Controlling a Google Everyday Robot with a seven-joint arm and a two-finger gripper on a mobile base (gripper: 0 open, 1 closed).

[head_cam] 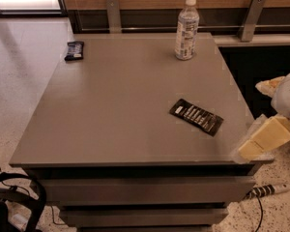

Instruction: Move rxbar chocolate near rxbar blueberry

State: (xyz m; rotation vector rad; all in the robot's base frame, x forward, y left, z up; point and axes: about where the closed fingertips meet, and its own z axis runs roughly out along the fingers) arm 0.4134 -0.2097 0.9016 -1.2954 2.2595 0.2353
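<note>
My hand (266,138) hangs off the right edge of the table (111,124), just beside its front-right corner and a little above the height of its top. It is not over any of the things on top. It is spread wide open, and it holds nothing that I can see.

The rxbar chocolate (196,116) lies flat on the table's right half, toward the front. It is turned at a slant, with its rows of white lettering facing up. It is the thing nearest my hand, but apart from it.

The rxbar blueberry (74,50) lies flat at the far-left corner, well apart from the chocolate bar.

1 clear water bottle (186,29) with a white cap stands upright near the far edge, right of the middle.
</note>
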